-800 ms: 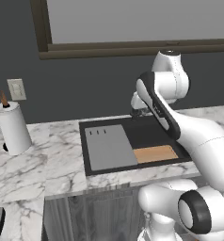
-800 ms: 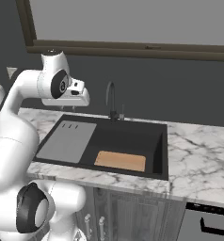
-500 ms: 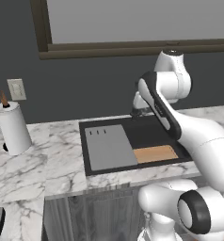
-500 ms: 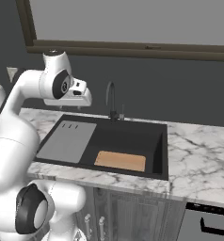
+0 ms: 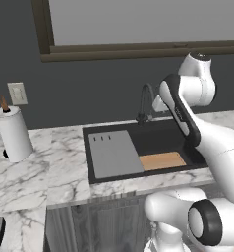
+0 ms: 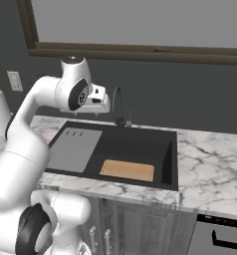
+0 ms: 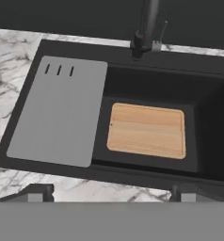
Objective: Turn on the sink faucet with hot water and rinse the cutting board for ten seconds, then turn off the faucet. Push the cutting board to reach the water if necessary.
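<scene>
Sink (image 7: 212, 117) basin open from above; cutting board (image 7: 147, 130) lies flat on its floor, low, no block. Grey panel (image 7: 57, 115) covers the left part of the basin. Faucet (image 7: 147, 26) stands at the far rim, tall arched spout over the basin. Paper towel roll (image 5: 13, 134) sits far left on the bench (image 5: 35, 172), well apart.

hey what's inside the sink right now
Inside the sink the cutting board lies flat on the basin floor. The grey slotted panel covers the basin's left part, so whatever is under it is hidden. No water runs from the sink faucet.
</scene>
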